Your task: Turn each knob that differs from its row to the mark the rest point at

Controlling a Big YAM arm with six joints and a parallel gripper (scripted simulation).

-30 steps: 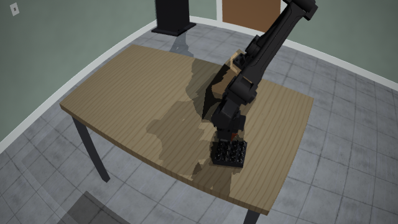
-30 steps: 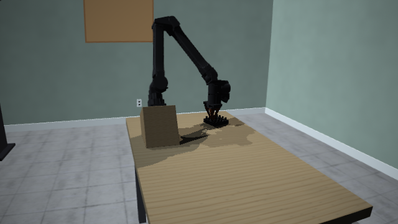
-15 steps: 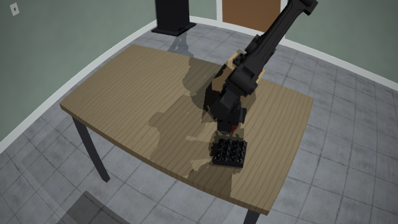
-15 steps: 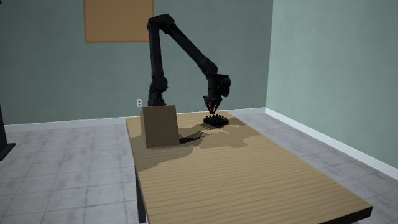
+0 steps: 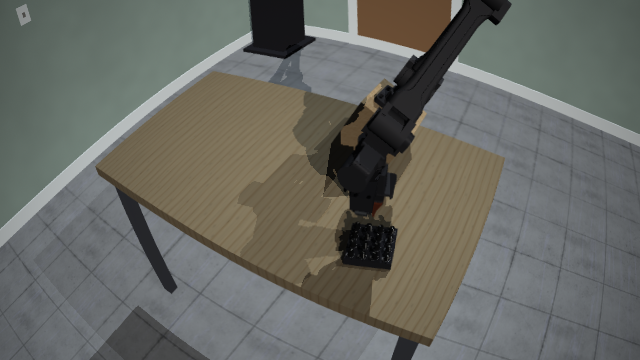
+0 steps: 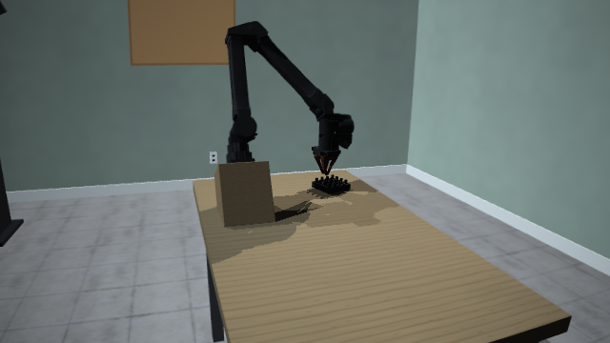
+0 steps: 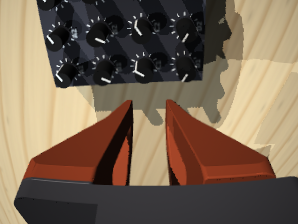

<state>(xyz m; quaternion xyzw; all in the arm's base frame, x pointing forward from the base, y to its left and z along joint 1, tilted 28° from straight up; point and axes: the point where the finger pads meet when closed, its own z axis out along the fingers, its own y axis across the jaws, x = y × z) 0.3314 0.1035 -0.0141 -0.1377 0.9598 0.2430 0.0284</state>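
One box (image 5: 366, 261) (image 6: 331, 190) (image 7: 166, 76) with four rows of knobs (image 5: 369, 228) (image 6: 335, 179) (image 7: 143, 73) sits on one table (image 5: 200, 135) (image 6: 381, 267) (image 7: 265, 45); two jaws, released, stand slightly apart
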